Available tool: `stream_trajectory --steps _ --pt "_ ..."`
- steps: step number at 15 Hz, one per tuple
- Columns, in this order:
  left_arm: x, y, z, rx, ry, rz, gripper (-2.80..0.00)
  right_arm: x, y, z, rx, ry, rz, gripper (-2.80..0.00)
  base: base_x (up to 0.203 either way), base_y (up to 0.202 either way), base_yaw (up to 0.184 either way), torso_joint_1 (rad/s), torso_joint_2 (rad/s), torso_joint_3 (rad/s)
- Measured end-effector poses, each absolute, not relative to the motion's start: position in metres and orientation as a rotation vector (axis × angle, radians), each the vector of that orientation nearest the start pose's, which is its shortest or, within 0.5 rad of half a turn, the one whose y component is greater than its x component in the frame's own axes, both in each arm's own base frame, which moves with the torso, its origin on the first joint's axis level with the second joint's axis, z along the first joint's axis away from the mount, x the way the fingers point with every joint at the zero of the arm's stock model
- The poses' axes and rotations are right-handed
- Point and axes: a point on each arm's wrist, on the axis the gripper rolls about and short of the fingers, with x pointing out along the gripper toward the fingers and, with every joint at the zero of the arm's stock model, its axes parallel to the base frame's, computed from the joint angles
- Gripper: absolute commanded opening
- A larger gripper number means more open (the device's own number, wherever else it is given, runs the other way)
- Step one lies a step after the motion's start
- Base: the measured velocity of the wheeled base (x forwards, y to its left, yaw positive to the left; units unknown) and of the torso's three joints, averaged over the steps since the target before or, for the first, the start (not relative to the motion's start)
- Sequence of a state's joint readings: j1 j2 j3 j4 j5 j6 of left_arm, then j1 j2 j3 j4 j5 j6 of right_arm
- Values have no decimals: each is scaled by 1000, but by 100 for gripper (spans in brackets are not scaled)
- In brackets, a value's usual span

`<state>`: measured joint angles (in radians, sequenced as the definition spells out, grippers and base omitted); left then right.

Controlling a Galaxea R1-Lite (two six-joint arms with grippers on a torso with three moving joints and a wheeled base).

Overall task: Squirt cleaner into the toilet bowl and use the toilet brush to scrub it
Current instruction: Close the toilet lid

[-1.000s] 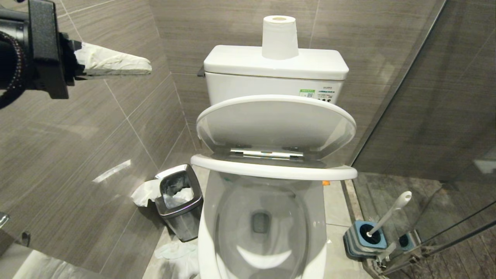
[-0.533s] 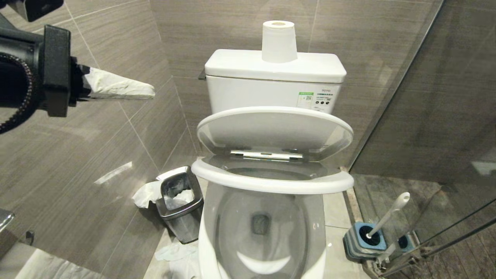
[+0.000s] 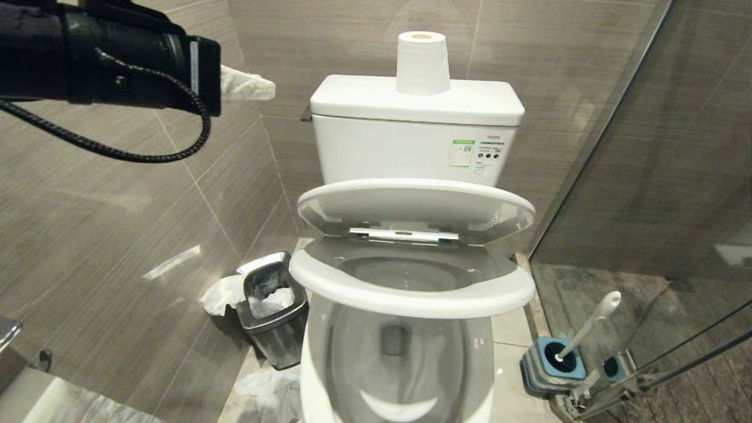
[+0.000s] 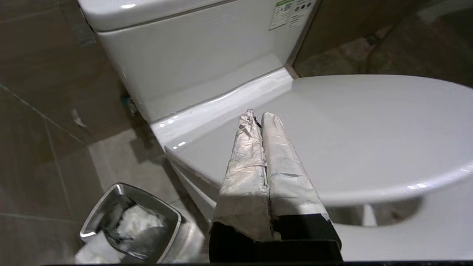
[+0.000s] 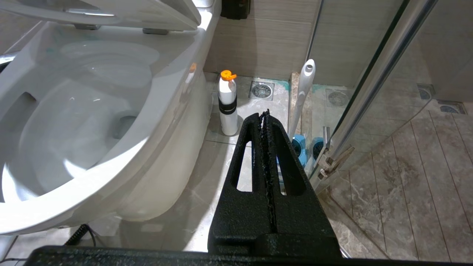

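Head view: left gripper (image 3: 258,88) above toilet bowl (image 3: 399,364).

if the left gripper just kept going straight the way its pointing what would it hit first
Most likely the top of the raised toilet lid: in the left wrist view the shut left gripper points down at it, near the tank. Depth is unclear, so the gap cannot be judged.

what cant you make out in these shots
- Toilet brush head: sunk in its holder in the head view; the right gripper covers it in the right wrist view.
- Toilet bowl front: cut by the head view's bottom edge.
- Tank sticker text: too small.
- Waste bin contents: only crumpled white shows.
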<state>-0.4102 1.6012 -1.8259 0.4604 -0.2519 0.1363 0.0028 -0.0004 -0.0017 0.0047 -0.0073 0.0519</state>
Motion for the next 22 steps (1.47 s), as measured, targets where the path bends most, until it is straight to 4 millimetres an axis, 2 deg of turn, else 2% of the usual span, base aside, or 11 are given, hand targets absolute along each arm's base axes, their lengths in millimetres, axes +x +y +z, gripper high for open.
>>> stream_trajectory --steps 3,6,12,17,22 --pt "266 -125 374 189 228 -692 -280 -23 0 75 52 2 -5 -280 0 0 0 0 0 0" --pt "283 -135 350 197 353 -731 -280 -23 0 75 52 2 -5 -280 0 0 0 0 0 0" --pt "286 -157 319 251 537 -838 -280 -23 0 75 52 2 -5 -280 0 0 0 0 0 0" --pt "275 -159 296 274 746 -860 -280 -23 0 75 52 2 -5 -280 0 0 0 0 0 0" --pt "278 -167 270 282 864 -853 -280 -23 0 75 52 2 -5 -280 0 0 0 0 0 0"
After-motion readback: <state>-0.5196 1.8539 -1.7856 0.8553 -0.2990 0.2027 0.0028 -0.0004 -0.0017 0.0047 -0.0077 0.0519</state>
